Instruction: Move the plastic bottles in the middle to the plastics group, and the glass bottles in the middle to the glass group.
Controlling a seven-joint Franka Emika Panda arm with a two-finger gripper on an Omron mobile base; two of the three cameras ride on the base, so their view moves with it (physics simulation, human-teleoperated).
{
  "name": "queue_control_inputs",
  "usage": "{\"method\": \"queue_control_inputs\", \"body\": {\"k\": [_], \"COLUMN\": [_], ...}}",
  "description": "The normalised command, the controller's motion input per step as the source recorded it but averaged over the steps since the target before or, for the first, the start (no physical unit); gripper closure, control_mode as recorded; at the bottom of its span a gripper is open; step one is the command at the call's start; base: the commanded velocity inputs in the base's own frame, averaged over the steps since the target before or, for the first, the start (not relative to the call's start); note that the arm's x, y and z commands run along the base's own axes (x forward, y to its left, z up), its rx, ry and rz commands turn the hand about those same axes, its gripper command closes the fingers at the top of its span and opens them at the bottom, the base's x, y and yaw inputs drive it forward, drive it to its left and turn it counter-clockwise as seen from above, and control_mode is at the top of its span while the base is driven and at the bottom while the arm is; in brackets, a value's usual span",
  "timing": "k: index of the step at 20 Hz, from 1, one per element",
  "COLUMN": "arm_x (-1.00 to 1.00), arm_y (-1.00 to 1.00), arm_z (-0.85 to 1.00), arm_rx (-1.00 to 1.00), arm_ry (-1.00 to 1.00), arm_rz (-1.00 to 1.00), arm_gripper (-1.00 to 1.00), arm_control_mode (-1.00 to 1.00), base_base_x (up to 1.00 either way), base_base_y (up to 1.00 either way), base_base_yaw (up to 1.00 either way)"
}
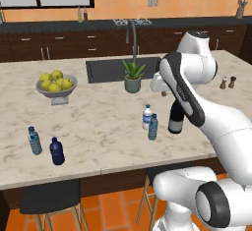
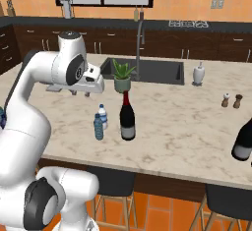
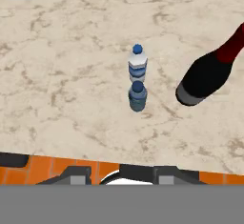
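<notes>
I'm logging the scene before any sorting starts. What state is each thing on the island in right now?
White-label bottle: upright, capped, mid-counter.
Teal-blue bottle: upright, capped, close beside it.
Wine bottle: upright, near the pair.
Pale teal bottle: upright, left end.
Navy bottle: upright beside it.
Second dark bottle: standing at right edge.
Fruit bowl: full of lemons.
Gripper: above the counter, holding nothing; jaw state unclear.

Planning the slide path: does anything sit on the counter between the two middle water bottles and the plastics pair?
Nothing visible does. Between the white-label bottle with the teal bottle and the plastics group lies bare marble counter; the lemon bowl stands farther back.
</notes>
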Motion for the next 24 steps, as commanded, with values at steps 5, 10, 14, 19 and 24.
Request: {"method": "queue_control_inputs", "body": {"k": [5, 10, 14, 19, 24], "arm_x": [-0.20, -0.38, -0.08, 0.02, 0.29], "arm_y": [-0.09, -0.01, -0.25, -0.98, -0.68], "arm_z": [0.00, -0.46, -0.06, 0.20, 0.17], "arm_rx": [0.00, -0.01, 0.00, 0.00, 0.00], "arm_ry": [-0.06, -0.04, -0.06, 0.00, -0.01], "arm_rz": [0.00, 0.00, 0.00, -0.06, -0.05], "arm_gripper": [-1.00, -1.00, -1.00, -1.00, -1.00], "arm_control_mode": [-1.00, -1.00, -1.00, -1.00, -1.00], "base_base_x": [0.00, 0.00, 0.00, 0.00, 0.00], "base_base_y": [0.00, 0.00, 0.00, 0.00, 0.00], "base_base_yaw": [0.00, 0.00, 0.00, 0.00, 0.00]}}
